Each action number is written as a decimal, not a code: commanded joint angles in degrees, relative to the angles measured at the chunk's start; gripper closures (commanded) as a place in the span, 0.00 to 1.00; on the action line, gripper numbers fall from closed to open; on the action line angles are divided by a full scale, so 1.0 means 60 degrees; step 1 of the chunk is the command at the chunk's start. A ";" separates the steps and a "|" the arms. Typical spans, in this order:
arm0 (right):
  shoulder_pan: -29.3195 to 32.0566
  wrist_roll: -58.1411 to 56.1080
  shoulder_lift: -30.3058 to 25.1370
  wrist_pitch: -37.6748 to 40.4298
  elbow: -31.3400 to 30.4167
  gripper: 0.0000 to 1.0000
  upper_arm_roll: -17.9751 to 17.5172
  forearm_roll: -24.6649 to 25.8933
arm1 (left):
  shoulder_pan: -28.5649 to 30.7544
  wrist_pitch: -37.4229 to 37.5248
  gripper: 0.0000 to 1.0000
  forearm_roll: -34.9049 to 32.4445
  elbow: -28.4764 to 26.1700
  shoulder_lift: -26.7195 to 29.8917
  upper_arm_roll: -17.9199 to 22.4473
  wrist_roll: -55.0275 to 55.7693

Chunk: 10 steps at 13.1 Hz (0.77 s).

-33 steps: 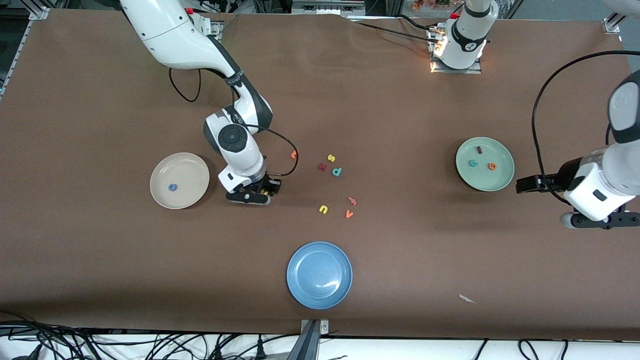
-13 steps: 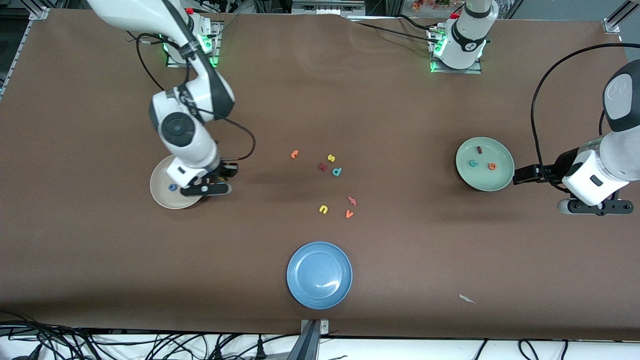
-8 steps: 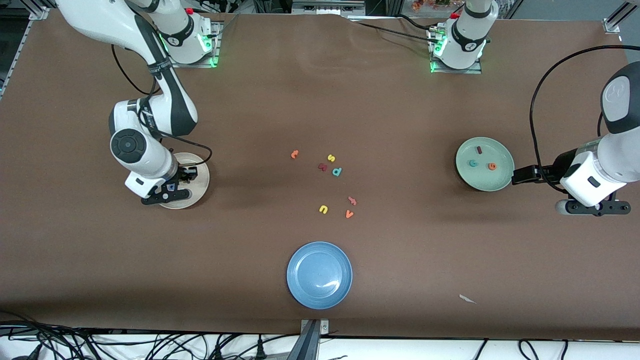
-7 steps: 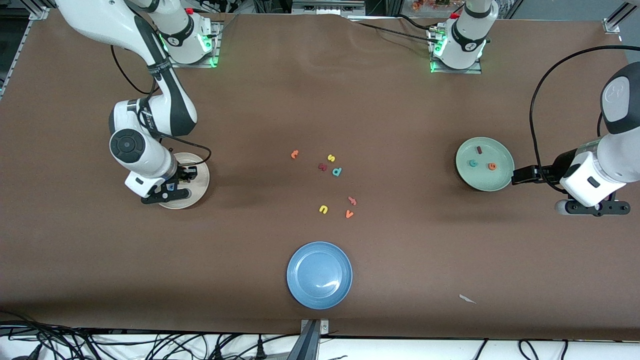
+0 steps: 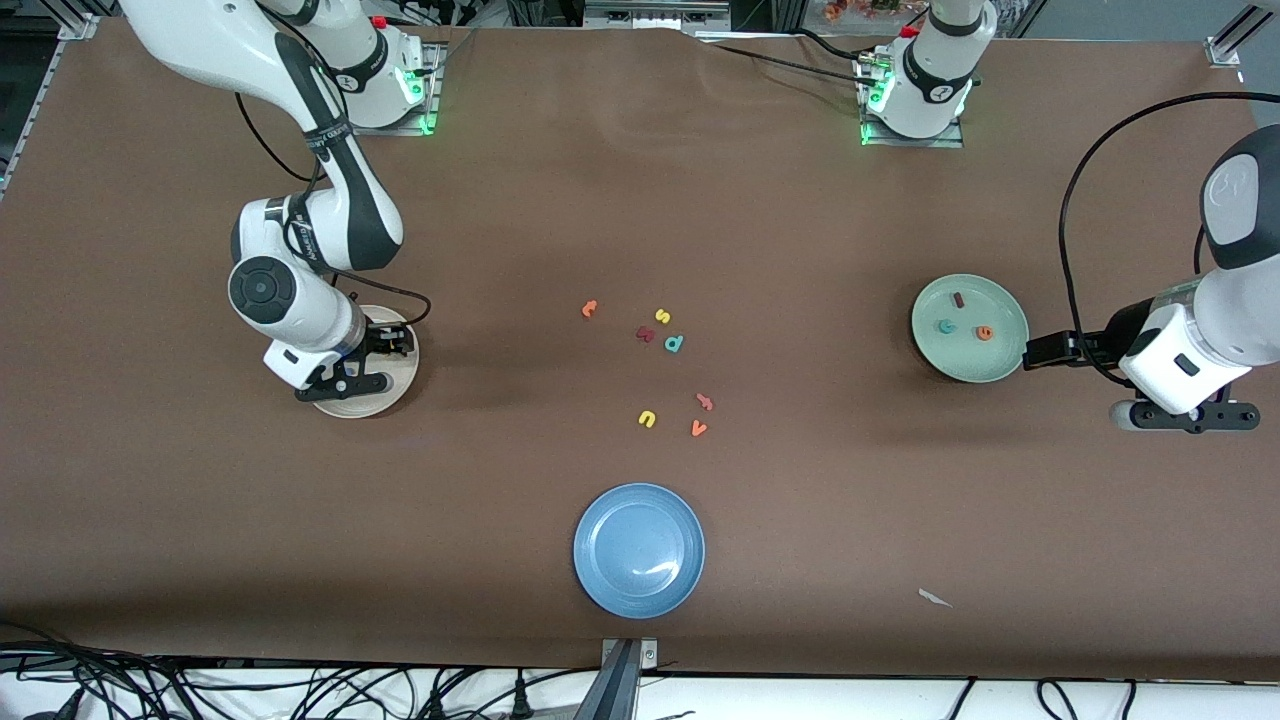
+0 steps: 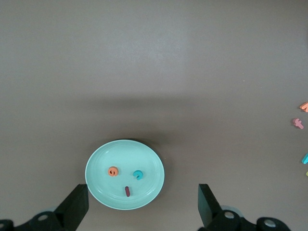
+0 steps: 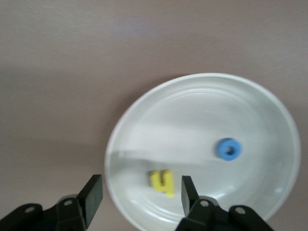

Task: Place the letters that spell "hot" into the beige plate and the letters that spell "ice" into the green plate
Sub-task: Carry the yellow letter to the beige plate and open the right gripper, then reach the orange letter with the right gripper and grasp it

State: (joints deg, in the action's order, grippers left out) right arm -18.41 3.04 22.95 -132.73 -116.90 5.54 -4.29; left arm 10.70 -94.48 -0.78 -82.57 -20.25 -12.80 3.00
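Observation:
My right gripper (image 5: 345,380) hangs open over the beige plate (image 5: 385,393). Between its fingers, touching neither, the yellow "h" (image 7: 162,182) shows on the beige plate (image 7: 202,120), a little apart from the blue "o" (image 7: 229,148). In the front view the gripper hides both letters. The orange "t" (image 5: 589,308) lies on the table near the middle. The green plate (image 5: 970,355) holds the dark red "i" (image 5: 959,299), teal "c" (image 5: 944,326) and orange "e" (image 5: 985,332). My left gripper (image 5: 1185,418) waits open beside that plate, toward the left arm's end.
Loose letters lie mid-table: a yellow "s" (image 5: 662,316), dark red "k" (image 5: 645,334), teal "p" (image 5: 674,343), yellow "u" (image 5: 647,419), orange "v" (image 5: 698,428) and a pinkish letter (image 5: 705,402). A blue plate (image 5: 639,549) sits nearer the front camera.
My right gripper carried the yellow "h" from the table's middle to over the beige plate and opened; the letter is now free in the plate. The left arm barely moved.

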 commanded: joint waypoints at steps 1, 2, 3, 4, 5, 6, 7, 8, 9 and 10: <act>-0.0139 0.1114 -0.0031 -0.0143 -0.0132 0.25 -0.0554 -0.0647 | -0.0011 -0.0117 0.00 0.0173 -0.0110 0.0079 0.0053 -0.0134; -0.0241 0.1772 -0.0030 -0.0158 -0.0117 0.25 -0.0803 -0.0647 | -0.0011 -0.0117 0.00 0.0173 -0.0110 0.0079 0.0053 -0.0134; -0.0416 0.2504 -0.0030 -0.0187 -0.0059 0.25 -0.1023 -0.0647 | -0.0011 -0.0117 0.00 0.0173 -0.0110 0.0079 0.0053 -0.0134; -0.0708 0.3251 -0.0001 -0.0347 -0.0058 0.25 -0.1141 -0.0633 | -0.0011 -0.0117 0.00 0.0173 -0.0110 0.0079 0.0053 -0.0134; -0.0885 0.3896 0.0028 -0.0522 -0.0058 0.25 -0.1345 -0.0633 | -0.0011 -0.0117 0.00 0.0173 -0.0110 0.0079 0.0053 -0.0119; -0.0988 0.4585 0.0057 -0.0727 -0.0044 0.25 -0.1637 -0.0604 | -0.0011 -0.0117 0.00 0.0173 -0.0110 0.0079 0.0053 -0.0134; -0.1120 0.5215 0.0159 -0.0932 -0.0029 0.25 -0.1800 -0.0560 | -0.0011 -0.0117 0.00 0.0173 -0.0110 0.0079 0.0053 -0.0134; -0.1411 0.5700 0.0247 -0.1108 0.0058 0.25 -0.1831 -0.0574 | -0.0011 -0.0117 0.00 0.0173 -0.0110 0.0079 0.0053 -0.0134; -0.1689 0.6270 0.0393 -0.1211 0.0204 0.25 -0.1831 -0.0545 | -0.0011 -0.0117 0.00 0.0173 -0.0110 0.0079 0.0053 -0.0134; -0.1939 0.6827 0.0568 -0.1401 0.0321 0.25 -0.1860 -0.0516 | -0.0011 -0.0117 0.00 0.0173 -0.0110 0.0079 0.0053 -0.0134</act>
State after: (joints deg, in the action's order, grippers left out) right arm -27.91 38.95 24.19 -139.39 -116.75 -5.58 -7.00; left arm 10.70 -94.49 -0.78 -82.58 -20.26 -12.80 3.00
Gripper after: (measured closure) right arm 0.251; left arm 0.000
